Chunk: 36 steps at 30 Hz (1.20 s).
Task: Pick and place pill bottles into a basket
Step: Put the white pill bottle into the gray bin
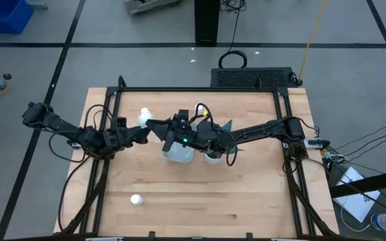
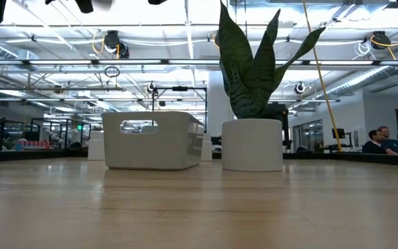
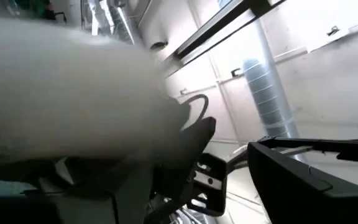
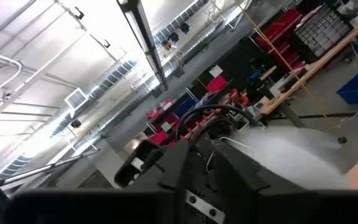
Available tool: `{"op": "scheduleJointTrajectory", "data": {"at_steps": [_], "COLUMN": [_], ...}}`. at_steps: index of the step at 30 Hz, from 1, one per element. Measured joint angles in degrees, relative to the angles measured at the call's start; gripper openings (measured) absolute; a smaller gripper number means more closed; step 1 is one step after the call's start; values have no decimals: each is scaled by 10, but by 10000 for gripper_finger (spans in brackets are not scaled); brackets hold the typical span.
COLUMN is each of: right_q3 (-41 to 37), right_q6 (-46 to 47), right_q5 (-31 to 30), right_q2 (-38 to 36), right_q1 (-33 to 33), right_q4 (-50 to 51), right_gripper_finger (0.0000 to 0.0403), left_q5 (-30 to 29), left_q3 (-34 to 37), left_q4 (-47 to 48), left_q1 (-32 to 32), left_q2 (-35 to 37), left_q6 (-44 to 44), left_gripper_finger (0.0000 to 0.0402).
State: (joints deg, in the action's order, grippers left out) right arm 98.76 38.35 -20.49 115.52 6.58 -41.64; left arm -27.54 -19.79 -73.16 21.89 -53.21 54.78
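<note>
High view, items listed left to right.

1. Left arm: enters from the table's left edge and reaches inward. The left gripper [image 1: 154,127] hangs above the table's left part, just left of the basket. It is part open.

2. Pill bottle, loose [image 1: 136,199]: stands alone near the front edge, well apart from both arms and the basket. Bare wood lies on all sides, so a descent from above looks unobstructed. Judged not yet collected.

3. Pill bottle, raised [image 1: 145,117]: a white shape right beside the left gripper. The left wrist view is filled by a pale blur, which suggests the bottle sits close against that tool, but the hold is not confirmed.

4. Right gripper [image 1: 171,136]: nose to nose with the left one, over the basket's left end. It is nearly closed. The meeting pose reads as a transfer or a shared drop above the basket.

5. Basket [image 1: 178,155]: mid-table and mostly covered by the arms. In the low view it stands flat with its handle slot showing, and its contents are hidden.

6. Potted plant [image 2: 253,145]: just right of the basket. Its tall leaves crowd the right arm's path.

7. Table [image 1: 246,194]: the front half is open. Dark frame rails line both side edges.
</note>
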Motion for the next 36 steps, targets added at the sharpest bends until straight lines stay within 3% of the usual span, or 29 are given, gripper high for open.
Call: {"op": "scheduleJointTrajectory", "data": {"at_steps": [5, 11, 16, 29, 36], "right_q3": [0, 0, 0, 0, 0], "right_q6": [-1, -30, -32, -31, -78], "right_q5": [28, 29, 28, 41, 55], "right_q2": [0, -12, -13, -16, -79], "right_q1": [1, 7, 6, 6, -6], "right_q4": [-3, -4, 2, 5, 160], "right_gripper_finger": [2, 27, 38, 41, 59], "left_q5": [12, 38, 37, 35, 44], "left_q3": [0, 0, 0, 0, 0], "left_q4": [0, 2, -1, -7, -7], "left_q1": [1, 9, 10, 10, 10], "left_q2": [0, 0, 0, 0, 23], "left_q6": [13, 4, 2, -2, -34], "left_gripper_finger": [230, 131, 88, 74, 74]}}
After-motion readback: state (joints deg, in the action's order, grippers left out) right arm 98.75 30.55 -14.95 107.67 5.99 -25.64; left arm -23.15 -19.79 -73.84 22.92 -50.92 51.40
